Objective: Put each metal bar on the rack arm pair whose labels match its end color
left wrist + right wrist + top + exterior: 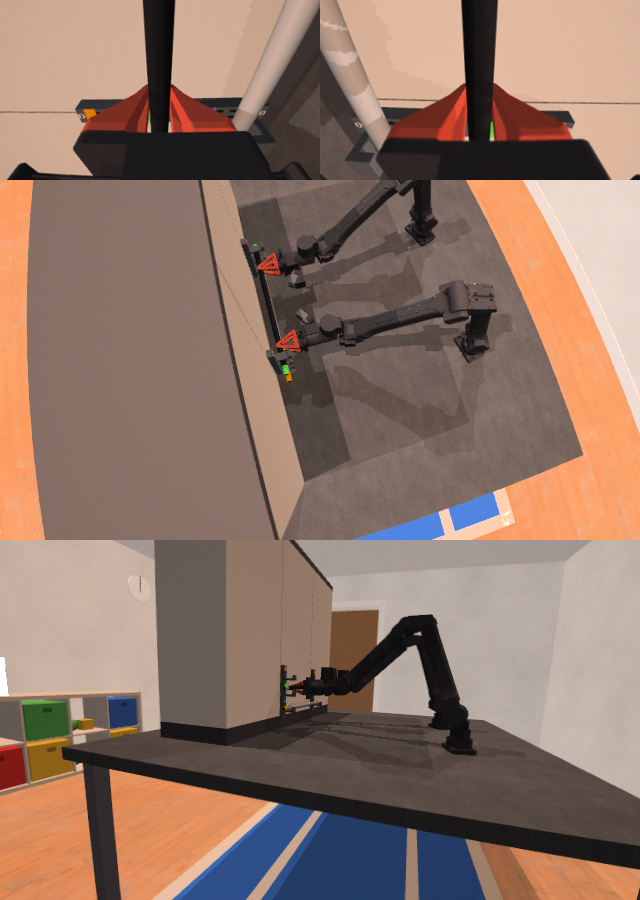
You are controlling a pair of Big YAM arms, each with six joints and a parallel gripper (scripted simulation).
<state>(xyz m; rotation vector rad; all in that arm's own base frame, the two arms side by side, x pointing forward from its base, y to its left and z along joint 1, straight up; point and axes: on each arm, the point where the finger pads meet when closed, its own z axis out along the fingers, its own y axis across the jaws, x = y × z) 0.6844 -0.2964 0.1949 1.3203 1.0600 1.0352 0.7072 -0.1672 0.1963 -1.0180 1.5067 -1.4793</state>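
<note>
A black bar with green ends (270, 302) (159, 48) (480, 44) runs along the wall at middle height, close to the green labels (149, 116) (492, 129). Whether it touches the middle rack arms is hidden. My left gripper (279, 342) (159, 89) is shut on it near the left upright. My right gripper (258, 267) (479, 90) is shut on it near the right upright. A light grey bar with orange ends (302, 706) (273, 56) (354, 72) lies on the lowest pair, by a blue label (214, 108). An orange label (89, 113) marks the top pair.
The tan wall (260, 405) (252, 640) stands directly behind the rack. The top rack arms (291, 677) stick out just above the black bar. The light bar lies below both grippers. The table top (390, 420) (240, 755) spreads out under both arms.
</note>
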